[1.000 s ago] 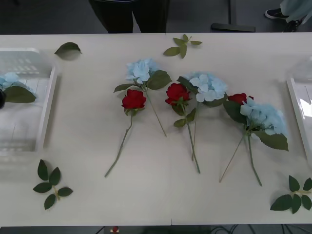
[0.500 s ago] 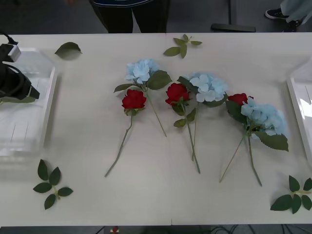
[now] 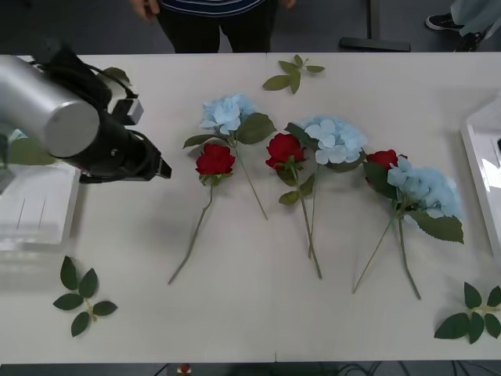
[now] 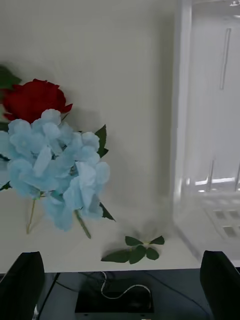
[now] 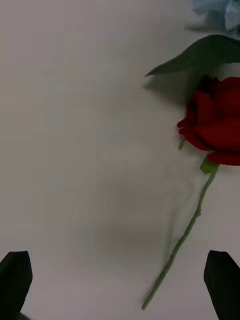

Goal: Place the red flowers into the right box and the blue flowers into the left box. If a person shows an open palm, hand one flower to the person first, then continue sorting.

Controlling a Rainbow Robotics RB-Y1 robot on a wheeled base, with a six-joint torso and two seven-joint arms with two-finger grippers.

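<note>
Since half a second ago: no longer back over the left box (image 3: 39, 215) but swung out across the desk (image 3: 258, 321), with the silver-and-black left arm now covering much of that box. At the left pincer (image 3: 158, 167): fingers spread wide, nothing between them, bare desk beneath. Flowers unmoved since then.

Just to the right of the left pincer, apart from it: nearest of the red flowers (image 3: 214, 160), bloom toward the far side, thin stem (image 5: 181, 243) running back toward the near edge. Beyond that bloom, one of the blue flowers (image 3: 227, 112), a leaf of it reaching over the rose. Farther right: a second rose (image 3: 284, 149) touching a second hydrangea (image 3: 335, 139), then a third rose (image 3: 382, 158) tucked against a third hydrangea (image 3: 427, 188). Behind the left pincer, under the arm: a green leaf (image 3: 27, 151) of the flower lying in the left box.

Open room: wide bare strip of desk between the stems and the near edge, broken by leaf sprigs (image 3: 82, 294) at the left corner and others at the right.

At the right pincer (image 4: 120, 265): fingers likewise parted and empty, hanging by the near edge of the desk. To its left, third hydrangea over the third rose; to its right, the raised rim of the right box (image 4: 180, 125), a clear lane of desk between flower and rim. Far edge: one more sprig (image 3: 292, 72).
</note>
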